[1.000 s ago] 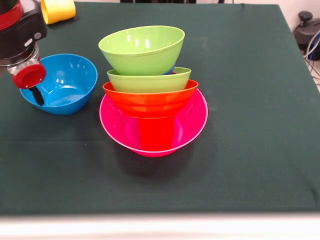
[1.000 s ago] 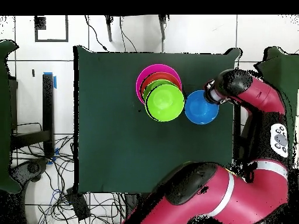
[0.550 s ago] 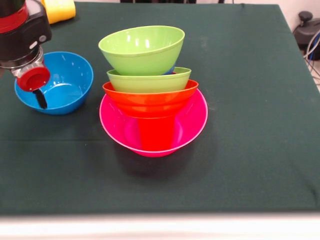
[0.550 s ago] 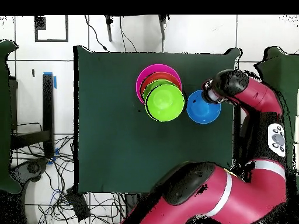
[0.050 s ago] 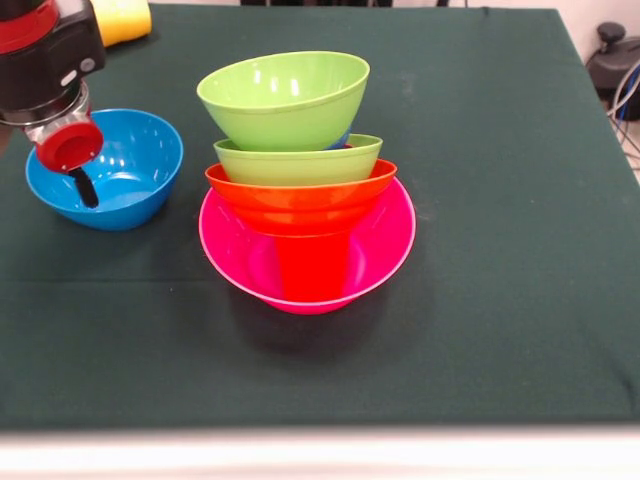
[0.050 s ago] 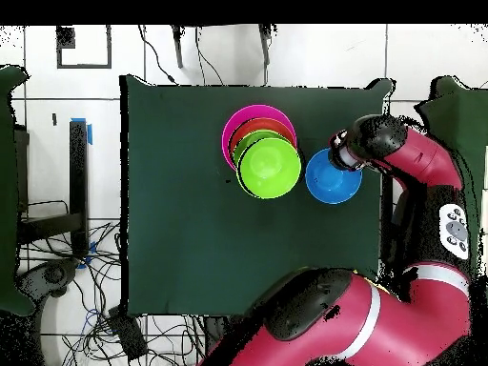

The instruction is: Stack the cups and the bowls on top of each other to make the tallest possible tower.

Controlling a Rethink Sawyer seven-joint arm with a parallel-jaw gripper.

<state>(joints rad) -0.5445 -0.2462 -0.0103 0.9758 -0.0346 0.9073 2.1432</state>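
Note:
The tower stands mid-table: a wide pink bowl at the base with a red cup standing inside it. Above it sit an orange bowl and two lime green bowls, the top one tilted. A sliver of dark blue shows between the green ones. From overhead the tower sits left of the light blue bowl. That light blue bowl rests on the cloth at the left. My gripper reaches down inside it near its left rim.
A yellow cup lies on its side at the far left corner, just behind my arm. The green cloth's left edge runs close to the blue bowl. Cables and a dark object lie off the table at the right.
The light blue bowl has slid a little away from the tower, toward the table's edge, with my gripper staying inside it. The tower has not moved.

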